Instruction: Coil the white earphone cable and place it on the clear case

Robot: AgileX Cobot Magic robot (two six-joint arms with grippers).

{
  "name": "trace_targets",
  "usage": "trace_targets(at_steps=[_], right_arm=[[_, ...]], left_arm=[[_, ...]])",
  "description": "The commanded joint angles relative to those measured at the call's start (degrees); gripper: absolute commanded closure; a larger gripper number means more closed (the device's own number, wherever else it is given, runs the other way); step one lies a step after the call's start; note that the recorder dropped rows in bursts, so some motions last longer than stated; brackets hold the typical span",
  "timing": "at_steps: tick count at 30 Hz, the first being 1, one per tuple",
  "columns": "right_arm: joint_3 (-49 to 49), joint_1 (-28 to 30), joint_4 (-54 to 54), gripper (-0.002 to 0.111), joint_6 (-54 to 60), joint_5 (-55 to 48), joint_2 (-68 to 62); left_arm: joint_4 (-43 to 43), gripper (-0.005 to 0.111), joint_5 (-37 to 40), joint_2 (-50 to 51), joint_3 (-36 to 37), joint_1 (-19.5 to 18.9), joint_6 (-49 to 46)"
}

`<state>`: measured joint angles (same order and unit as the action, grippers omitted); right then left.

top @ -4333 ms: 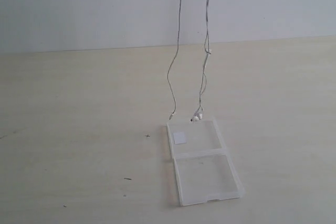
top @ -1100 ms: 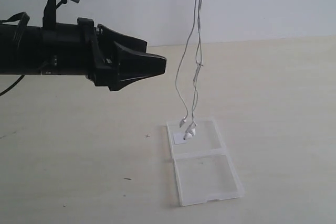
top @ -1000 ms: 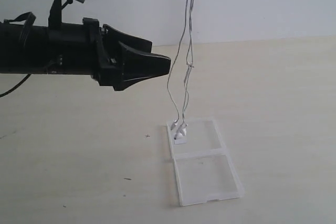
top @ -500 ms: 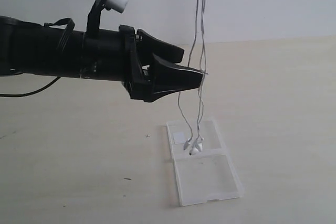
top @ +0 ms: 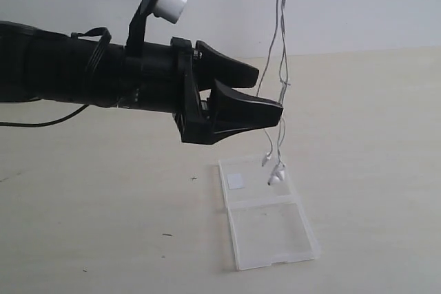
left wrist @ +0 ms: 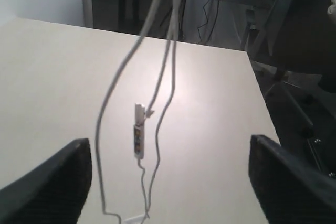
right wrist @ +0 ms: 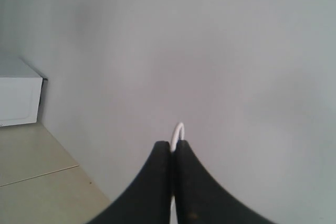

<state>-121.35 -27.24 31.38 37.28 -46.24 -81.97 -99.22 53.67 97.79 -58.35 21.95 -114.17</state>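
The white earphone cable [top: 280,60] hangs down from above the exterior view, its two earbuds [top: 274,177] dangling just over the clear case [top: 272,237]. The case lies opened flat on the table, with a white sticker [top: 236,181] on its far half. My left gripper [top: 267,94] reaches in from the left, open, its fingertips right beside the hanging strands. In the left wrist view the cable [left wrist: 170,72] and its inline piece [left wrist: 138,137] hang between the wide-apart fingers [left wrist: 52,182]. My right gripper [right wrist: 174,148] is shut on a loop of the cable [right wrist: 179,131], above the exterior view.
The pale table [top: 103,225] runs back to a grey wall. The left wrist view shows the table's far edge with dark furniture and stands [left wrist: 294,35] beyond it. A white box [right wrist: 18,98] stands by the wall in the right wrist view.
My left arm has come in from the left and reached the hanging cable, jaws open. The cable has swung right, and the earbuds now hang a little higher over the case's far half.
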Motion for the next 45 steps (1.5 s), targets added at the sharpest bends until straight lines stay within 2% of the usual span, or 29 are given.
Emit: trace_targets(at_steps=[1,8,10,12,16,20,23,28,29,45], right_arm=[[-0.3,-0.1,0.0,0.108,-1.4,0.9,-0.1],[-0.3,-0.1,0.0,0.108,-1.9,0.9,-0.1],[-0.3,-0.1,0.0,0.108,-1.9,0.9,-0.1],[-0.3,-0.1,0.0,0.108,-1.9,0.9,-0.1],[-0.3,-0.1,0.2,0.108,-2.0,0.9,-0.1],[-0.3,-0.1,0.2,0.108,-2.9,0.9,-0.1],[-0.3,-0.1,0.2,0.108,-2.9,0.9,-0.1],[-0.3,-0.1,0.2,0.108,-3.0,0.9,-0.1],[-0.3,-0.1,0.0,0.108,-3.0,0.9,-0.1],[-0.3,-0.1,0.0,0.108,-3.0,1.7,-0.1]], left_arm=[[-0.7,0.029,0.4,0.2,-1.6,0.4,-0.5],[-0.7,0.029,-3.1,0.2,-2.5,0.4,-0.6],[-0.7,0.032,-3.1,0.2,-2.5,0.4,-0.6],[-0.7,0.043,-3.0,0.2,-2.5,0.4,-0.6],[-0.7,0.074,-3.1,0.2,-2.5,0.8,-1.3],[-0.7,0.083,-3.1,0.2,-2.5,1.0,-1.3],[-0.7,0.077,-3.0,0.2,-2.5,1.0,-1.3],[-0.7,0.045,-3.0,0.2,-2.5,1.0,0.6],[-0.7,0.043,-3.0,0.2,-2.5,1.0,0.7],[-0.7,0.041,-4.6,0.2,-2.5,1.0,3.2]])
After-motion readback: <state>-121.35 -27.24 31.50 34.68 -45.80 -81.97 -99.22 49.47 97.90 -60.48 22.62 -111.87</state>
